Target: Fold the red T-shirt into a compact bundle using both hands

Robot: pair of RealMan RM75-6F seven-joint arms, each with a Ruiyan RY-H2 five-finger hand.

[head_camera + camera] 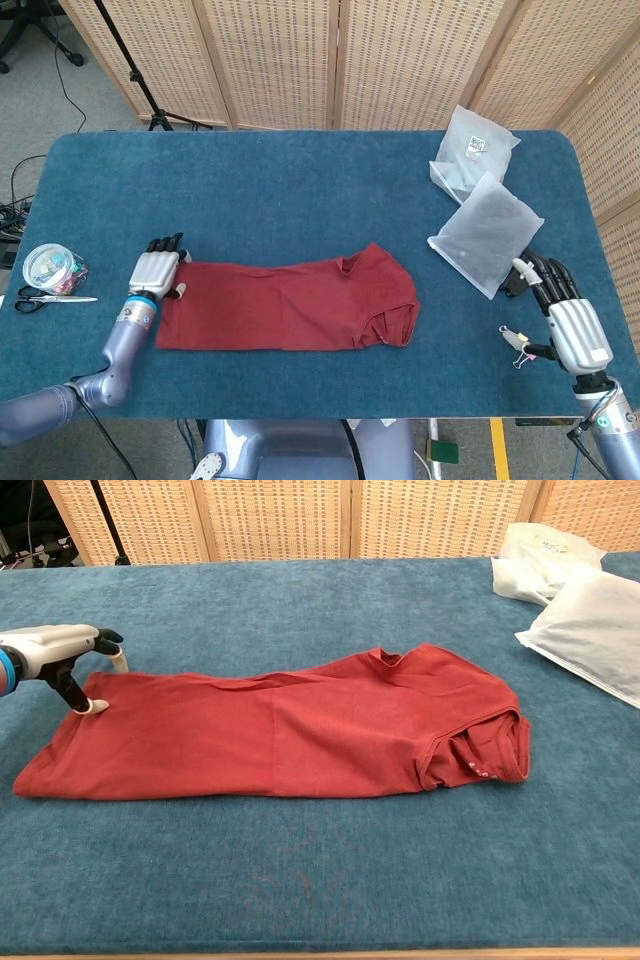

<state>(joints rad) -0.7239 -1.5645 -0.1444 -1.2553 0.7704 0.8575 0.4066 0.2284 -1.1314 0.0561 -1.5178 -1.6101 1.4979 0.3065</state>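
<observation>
The red T-shirt lies flat on the blue table, folded into a long strip with its collar and sleeve at the right end; the chest view shows the T-shirt the same way. My left hand rests at the strip's far left corner with fingers apart. In the chest view the left hand has a thumb tip touching the cloth near the corner and grips nothing. My right hand hovers open near the table's front right edge, well away from the shirt, and is outside the chest view.
Two white plastic bags lie at the back right. A jar of small coloured items and scissors sit at the left edge. A folding screen stands behind the table.
</observation>
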